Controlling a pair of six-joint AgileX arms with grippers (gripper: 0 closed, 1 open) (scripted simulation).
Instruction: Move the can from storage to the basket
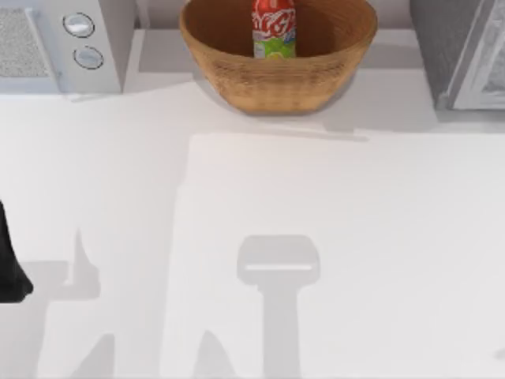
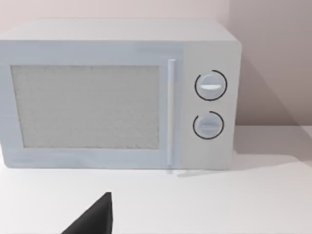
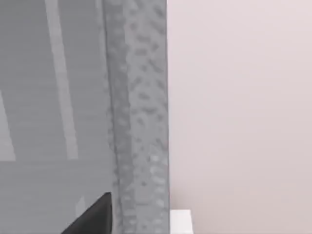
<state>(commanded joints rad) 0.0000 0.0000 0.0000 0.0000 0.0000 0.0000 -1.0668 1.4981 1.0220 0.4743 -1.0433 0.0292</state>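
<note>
The red can stands upright inside the tan wicker basket at the back middle of the table. Storage, a dark grey speckled cabinet with a white-framed door, sits at the back right. Its speckled wall is close up in the right wrist view, with a dark part of my right gripper in front of it. My left gripper is at the table's left edge, far from the basket. A dark tip of it points toward the white appliance. Neither gripper touches the can.
A white appliance with two round silver knobs stands at the back left, and its front faces the left wrist camera. The white tabletop in front of the basket carries only shadows. A pale wall rises beside the cabinet.
</note>
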